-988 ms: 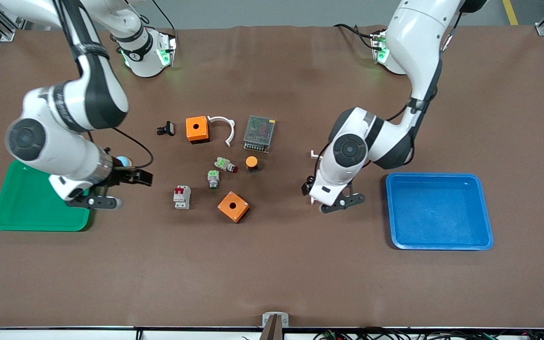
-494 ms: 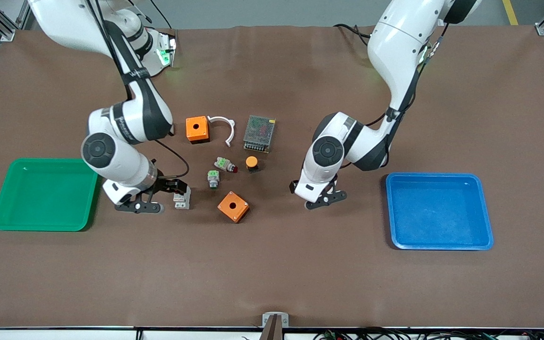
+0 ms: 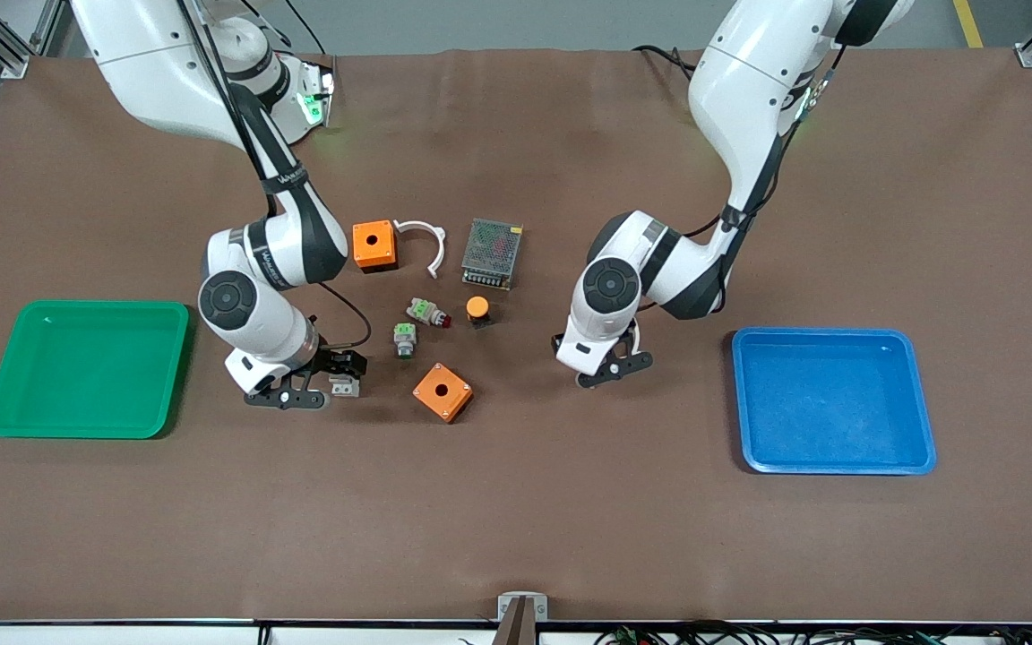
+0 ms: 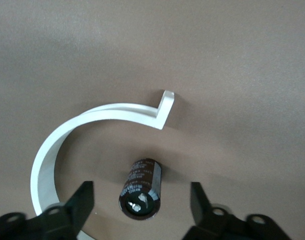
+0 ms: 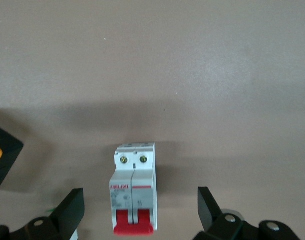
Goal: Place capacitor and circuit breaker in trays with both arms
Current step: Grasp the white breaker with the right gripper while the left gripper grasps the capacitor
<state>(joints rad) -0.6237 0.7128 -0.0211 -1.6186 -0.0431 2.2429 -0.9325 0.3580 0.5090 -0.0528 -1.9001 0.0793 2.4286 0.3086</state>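
A green tray sits at the right arm's end of the tabletop, a blue tray at the left arm's end. Between them lie two orange boxes, a white curved clip, a metal mesh-topped unit, two green-and-grey push buttons and an orange-capped button.

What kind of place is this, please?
Probably a robotics lab bench: electrical parts such as a circuit breaker and a capacitor lie on a brown table, with a green tray and a blue tray.
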